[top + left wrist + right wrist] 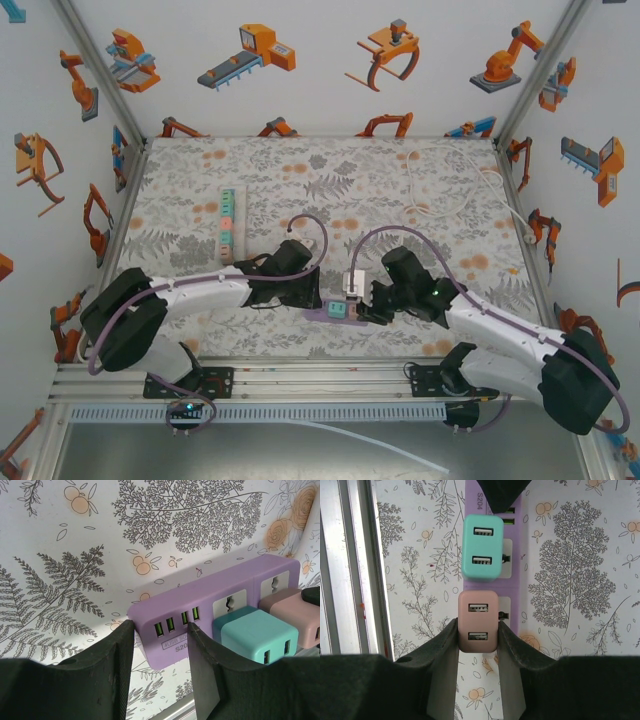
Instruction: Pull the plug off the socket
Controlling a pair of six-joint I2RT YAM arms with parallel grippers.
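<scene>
Bright even light, soft faint shadows, crisp detail, foreground slightly soft

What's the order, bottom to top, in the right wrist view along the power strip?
right hand → pink plug → teal plug → left hand's finger, all along the purple power strip.

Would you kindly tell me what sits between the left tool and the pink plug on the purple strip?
The teal plug, seated in the purple strip, sits between the left tool and the pink plug, clearest in the right wrist view.
</scene>
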